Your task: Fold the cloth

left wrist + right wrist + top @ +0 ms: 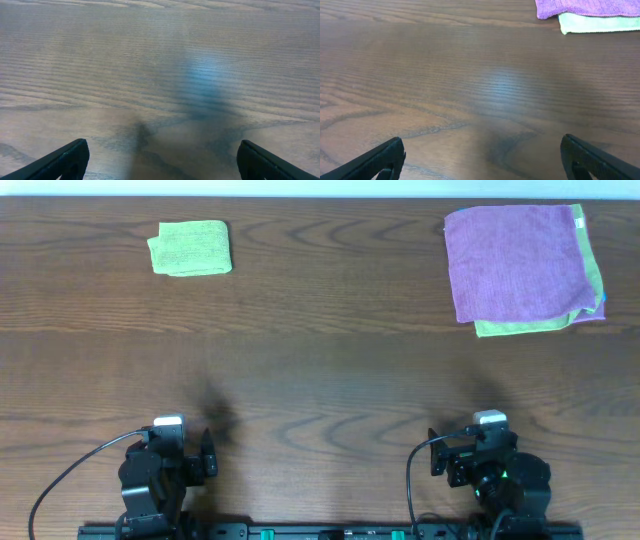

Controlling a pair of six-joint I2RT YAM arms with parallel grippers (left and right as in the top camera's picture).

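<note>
The purple cloth (514, 260) lay flat at the far right of the wooden surface (320, 370), on top of a green cloth (520, 326) (only its near and right edges showed beneath). A smaller folded green cloth (190, 248) sat at the far left, well apart. The left arm (155, 480) and right arm (500, 475) sat at the near edge. The left jaws and right jaws were spread wide, gripping nothing, well apart from every cloth.

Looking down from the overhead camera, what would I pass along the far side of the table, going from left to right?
folded green cloth → bare stretch of wooden table → purple cloth
</note>
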